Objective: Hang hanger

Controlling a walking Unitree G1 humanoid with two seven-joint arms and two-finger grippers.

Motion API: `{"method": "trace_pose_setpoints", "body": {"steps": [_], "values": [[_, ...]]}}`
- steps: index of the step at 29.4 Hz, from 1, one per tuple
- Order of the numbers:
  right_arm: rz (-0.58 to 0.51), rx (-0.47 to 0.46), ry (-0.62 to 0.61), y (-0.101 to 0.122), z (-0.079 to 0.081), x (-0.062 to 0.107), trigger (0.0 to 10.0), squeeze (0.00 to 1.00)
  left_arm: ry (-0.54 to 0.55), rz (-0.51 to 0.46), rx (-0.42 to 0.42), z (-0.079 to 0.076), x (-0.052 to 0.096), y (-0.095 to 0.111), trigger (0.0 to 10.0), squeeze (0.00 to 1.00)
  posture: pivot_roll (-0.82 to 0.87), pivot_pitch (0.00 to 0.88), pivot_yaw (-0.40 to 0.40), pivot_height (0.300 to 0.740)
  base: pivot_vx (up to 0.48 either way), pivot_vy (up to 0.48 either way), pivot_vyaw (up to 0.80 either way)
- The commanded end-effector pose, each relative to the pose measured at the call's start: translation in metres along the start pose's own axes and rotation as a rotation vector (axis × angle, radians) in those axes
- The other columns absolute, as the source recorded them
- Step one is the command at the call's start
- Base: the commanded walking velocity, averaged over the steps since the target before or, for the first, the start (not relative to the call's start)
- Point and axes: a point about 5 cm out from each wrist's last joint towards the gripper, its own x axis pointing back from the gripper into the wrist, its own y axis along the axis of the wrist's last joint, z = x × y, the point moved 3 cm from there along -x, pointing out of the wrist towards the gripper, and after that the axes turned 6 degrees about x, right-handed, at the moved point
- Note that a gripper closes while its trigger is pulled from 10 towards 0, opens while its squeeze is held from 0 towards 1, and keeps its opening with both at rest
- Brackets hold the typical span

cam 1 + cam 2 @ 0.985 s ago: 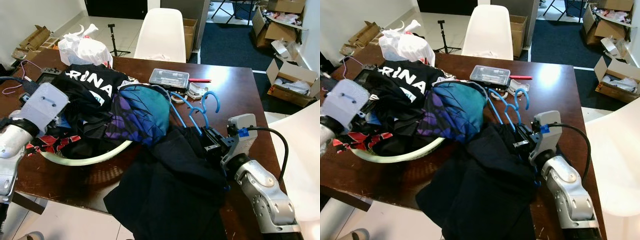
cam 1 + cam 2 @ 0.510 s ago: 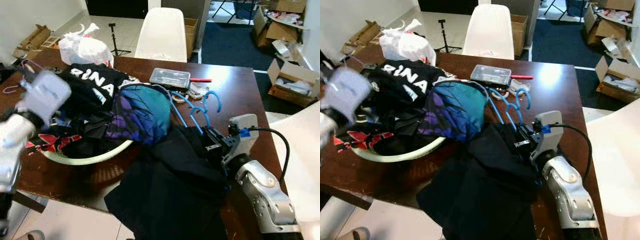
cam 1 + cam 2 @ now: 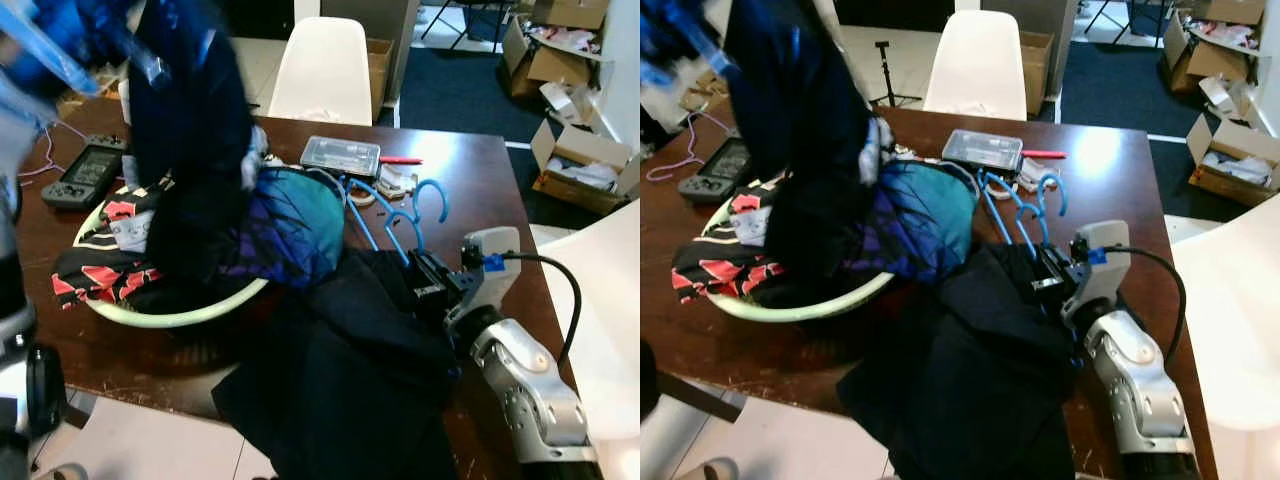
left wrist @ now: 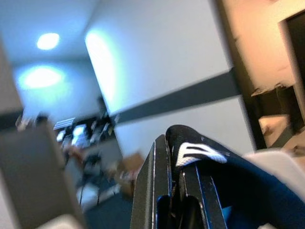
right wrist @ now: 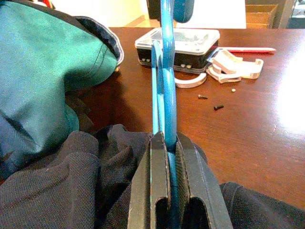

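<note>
A dark brown wooden table (image 3: 480, 180) is surrounded by white chairs (image 3: 323, 70), while open cardboard boxes (image 3: 585, 170) are scattered on the pale tiled floor (image 3: 250, 60) and dark blue carpet (image 3: 450, 90).

R arm: my silver forearm reaches fwd low over the desk (image 3: 480, 190), wrist level, cable looping off the wrist housing. Right tool (image 5: 164, 143) has its black fingers (image 5: 155, 181) clamped on the blue hanger (image 5: 163, 95). L arm: raised high at upper left, blurred. Left tool (image 4: 174, 157) points upward, fingers pinched together on dark cloth (image 4: 224, 167).
</note>
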Motion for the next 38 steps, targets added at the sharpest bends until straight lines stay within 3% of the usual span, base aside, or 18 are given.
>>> {"method": "trace_pose_setpoints", "body": {"steps": [1,9,14,16,17,18,21,22,24,25,27,29,30,31,33,35,37,38], "values": [[0.092,-0.048,-0.017,-0.025,0.0,0.005,10.0,0.0,-0.019,-0.015,0.001,0.001,0.001,0.012,0.0,0.0,0.04,0.155,0.056,0.74,0.0,0.0,0.0],[0.088,-0.054,-0.023,-0.025,0.0,0.005,10.0,0.0,0.038,-0.086,0.011,0.02,-0.005,0.047,0.0,0.0,0.04,0.157,0.06,0.74,0.0,0.0,0.0],[0.087,-0.057,-0.026,-0.025,0.0,0.005,10.0,0.0,0.085,-0.08,-0.008,0.035,0.005,0.061,0.0,0.0,0.04,0.162,0.064,0.74,0.0,0.0,0.0],[0.089,-0.062,-0.028,-0.026,0.0,0.005,10.0,0.0,0.136,0.092,-0.07,0.052,0.041,0.052,0.0,0.0,0.05,0.169,0.063,0.74,0.0,0.0,0.0],[0.089,-0.062,-0.028,-0.026,0.0,0.005,10.0,0.0,0.136,0.092,-0.07,0.052,0.041,0.052,0.0,0.0,0.05,0.169,0.063,0.74,0.0,0.0,0.0],[0.09,-0.063,-0.028,-0.026,0.0,0.006,10.0,0.0,0.141,0.172,-0.088,0.056,0.056,0.046,0.0,0.0,0.05,0.169,0.063,0.74,0.0,0.0,0.0],[0.096,-0.068,-0.02,-0.026,0.001,0.005,10.0,0.0,0.155,0.489,-0.11,0.061,0.106,0.009,0.0,0.0,0.06,0.175,0.054,0.74,0.0,0.0,0.0],[0.098,-0.068,-0.018,-0.027,0.001,0.005,10.0,0.0,0.153,0.54,-0.105,0.061,0.115,0.004,0.0,0.0,0.06,0.175,0.054,0.74,0.0,0.0,0.0],[0.098,-0.068,-0.018,-0.027,0.001,0.005,10.0,0.0,0.153,0.54,-0.105,0.061,0.115,0.004,0.0,0.0,0.06,0.175,0.054,0.74,0.0,0.0,0.0],[0.101,-0.066,-0.015,-0.027,0.001,0.005,10.0,0.0,0.215,0.775,-0.212,0.072,0.153,-0.012,0.0,0.0,0.06,0.178,0.048,0.74,0.0,0.0,0.0],[0.101,-0.066,-0.015,-0.027,0.001,0.005,10.0,0.0,0.215,0.775,-0.212,0.072,0.153,-0.012,0.0,0.0,0.06,0.178,0.048,0.74,0.0,0.0,0.0],[0.103,-0.066,-0.013,-0.027,0.0,0.005,10.0,0.0,0.337,0.926,-0.34,0.091,0.178,-0.013,0.0,0.0,0.07,0.18,0.044,0.74,0.0,0.0,0.0],[0.103,-0.066,-0.013,-0.027,0.0,0.005,10.0,0.0,0.337,0.926,-0.34,0.091,0.178,-0.013,0.0,0.0,0.07,0.18,0.044,0.74,0.0,0.0,0.0],[0.106,-0.065,-0.012,-0.027,-0.001,0.005,10.0,0.0,0.459,0.92,-0.456,0.108,0.181,-0.003,0.0,0.0,0.07,0.18,0.042,0.74,0.0,0.0,0.0],[0.109,-0.063,-0.009,-0.027,-0.001,0.004,10.0,0.0,0.606,0.853,-0.682,0.127,0.173,0.022,0.0,0.0,0.07,0.18,0.035,0.74,0.0,0.0,0.0],[0.109,-0.063,-0.009,-0.027,-0.001,0.004,10.0,0.0,0.606,0.853,-0.682,0.127,0.173,0.022,0.0,0.0,0.07,0.18,0.035,0.74,0.0,0.0,0.0],[0.111,-0.06,-0.008,-0.027,-0.001,0.003,10.0,0.0,0.63,0.838,-1.002,0.132,0.154,0.043,0.0,0.0,0.06,0.178,0.037,0.74,0.0,0.0,0.0],[0.111,-0.06,-0.008,-0.027,-0.001,0.003,10.0,0.0,0.63,0.838,-1.002,0.132,0.154,0.043,0.0,0.0,0.06,0.178,0.037,0.74,0.0,0.0,0.0]]}}
